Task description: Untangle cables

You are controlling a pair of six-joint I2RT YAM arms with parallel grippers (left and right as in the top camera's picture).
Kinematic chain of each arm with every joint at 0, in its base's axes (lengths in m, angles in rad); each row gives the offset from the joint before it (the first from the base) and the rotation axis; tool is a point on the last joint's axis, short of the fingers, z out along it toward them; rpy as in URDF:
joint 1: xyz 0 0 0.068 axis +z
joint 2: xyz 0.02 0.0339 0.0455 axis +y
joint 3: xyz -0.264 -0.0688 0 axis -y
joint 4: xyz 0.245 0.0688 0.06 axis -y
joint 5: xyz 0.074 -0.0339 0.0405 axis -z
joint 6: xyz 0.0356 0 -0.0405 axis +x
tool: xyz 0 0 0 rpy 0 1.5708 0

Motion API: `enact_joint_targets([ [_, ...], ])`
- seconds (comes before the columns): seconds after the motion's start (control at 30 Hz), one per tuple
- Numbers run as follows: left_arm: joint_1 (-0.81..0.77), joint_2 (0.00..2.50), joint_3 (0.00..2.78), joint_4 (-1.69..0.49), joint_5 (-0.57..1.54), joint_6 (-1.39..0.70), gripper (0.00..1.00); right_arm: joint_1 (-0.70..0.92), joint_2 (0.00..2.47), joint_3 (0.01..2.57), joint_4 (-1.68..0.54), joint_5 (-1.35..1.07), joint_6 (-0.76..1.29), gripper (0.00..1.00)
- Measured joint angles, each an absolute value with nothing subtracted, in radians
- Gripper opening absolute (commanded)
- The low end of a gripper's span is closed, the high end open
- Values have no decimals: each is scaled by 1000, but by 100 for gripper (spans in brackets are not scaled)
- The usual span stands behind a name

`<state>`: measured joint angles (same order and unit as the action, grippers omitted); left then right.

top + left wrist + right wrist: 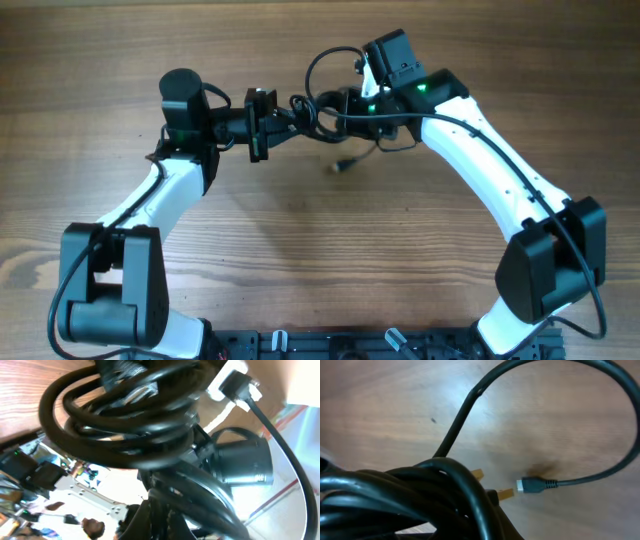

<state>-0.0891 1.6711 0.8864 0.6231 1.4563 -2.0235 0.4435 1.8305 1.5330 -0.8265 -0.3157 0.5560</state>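
Over the far middle of the table (300, 250): found the cables (318, 112) bunched in one tight knot, lifted off the wood and slung between the two arms.

Read the left gripper (288, 114) as clamped shut on its side of the knot. Saw coils wound over one another in its wrist view, hard against the lens, consistent with a grip deep in the bundle. Judged this hold to be an anchor, fixing the mass for drawing a strand out against it.

Placed the right gripper (350, 104) at the opposite side of the knot. Cannot tell jaws open or shut, nor any cord between them: only coils at lower left in its wrist view, no fingers clearly made out.

Noted one free loop (326, 62) arching out beyond the knot, and one loose plug end (532, 485) trailing low toward the wood, apart from the bundle. Cannot tell whether resting on it or just above.

Took the plug end as the easy lead, being already outside the tangle and so probably simplest to pull through first.

Rated the task as early: knot not yet opened. Flagged a risk of tightening the coils, rather than loosening them, by hauling both sides straight apart.
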Motion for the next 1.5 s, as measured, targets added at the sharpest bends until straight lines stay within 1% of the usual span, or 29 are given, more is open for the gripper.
enact_joint_targets([
  [0.1, -60, 1673, 878, 655, 1479, -2024, 4, 437, 1825, 1547, -935, -306, 519, 4],
  [0.23, 36, 1673, 878, 673, 1487, -2019, 4, 408, 1827, 1541, -1058, -292, 449, 4],
  [0.3, 100, 1668, 890, 671, 1473, -1971, 4, 370, 1832, 1517, -1138, -215, 406, 4],
  [0.37, 149, 1664, 905, 596, 1448, -1881, 4, 329, 1848, 1494, -1167, -159, 368, 4],
  [0.4, 148, 1662, 908, 551, 1439, -1847, 4, 323, 1853, 1492, -1175, -141, 355, 4],
  [0.53, 89, 1662, 913, 303, 1379, -1586, 4, 331, 1855, 1492, -1220, -122, 308, 6],
  [0.57, 73, 1662, 915, 242, 1356, -1511, 4, 333, 1855, 1492, -1230, -120, 299, 10],
  [0.6, 59, 1662, 916, 182, 1332, -1444, 4, 333, 1855, 1492, -1245, -117, 292, 20],
  [0.63, 46, 1662, 918, 113, 1294, -1366, 4, 333, 1855, 1492, -1256, -109, 285, 34],
  [0.67, 30, 1662, 921, -3, 1221, -1261, 4, 333, 1855, 1492, -1261, -100, 282, 41],
  [0.7, 23, 1662, 918, -40, 1180, -1212, 4, 333, 1855, 1493, -1260, -93, 279, 47],
  [0.73, 10, 1658, 924, -151, 1083, -1140, 4, 333, 1855, 1496, -1258, -87, 279, 54],
  [0.77, 1, 1658, 923, -216, 1010, -1094, 4, 333, 1855, 1501, -1254, -84, 271, 68],
  [0.8, -14, 1658, 919, -276, 891, -1032, 4, 333, 1855, 1516, -1243, -81, 270, 73],
  [0.87, -29, 1657, 919, -305, 776, -971, 4, 333, 1855, 1545, -1221, -76, 268, 76],
  [0.93, -32, 1647, 919, -314, 708, -926, 4, 333, 1855, 1598, -1198, -76, 264, 82],
  [1.0, -37, 1604, 924, -341, 649, -902, 4, 330, 1855, 1627, -1192, -77, 270, 83],
  [1.07, -85, 1557, 966, -471, 574, -880, 4, 297, 1855, 1674, -1192, -85, 283, 83],
  [1.13, -173, 1523, 1048, -574, 477, -859, 4, 250, 1855, 1702, -1189, -103, 287, 82],
  [1.17, -242, 1521, 1127, -649, 397, -857, 4, 205, 1855, 1716, -1189, -119, 286, 83],
  [1.27, -407, 1520, 1254, -697, 263, -909, 5, 84, 1855, 1729, -1189, -146, 286, 82],
  [1.3, -460, 1522, 1269, -705, 226, -963, 10, 44, 1855, 1729, -1190, -150, 286, 82],
  [1.33, -486, 1527, 1270, -710, 208, -1003, 15, 40, 1855, 1729, -1189, -150, 286, 82],
  [1.4, -540, 1574, 1271, -696, 175, -1109, 31, 13, 1855, 1729, -1190, -157, 283, 82],
  [1.43, -568, 1615, 1271, -682, 167, -1150, 36, 11, 1855, 1729, -1190, -157, 282, 82],
  [1.5, -621, 1706, 1271, -641, 156, -1230, 39, 10, 1855, 1729, -1189, -160, 282, 82],
])
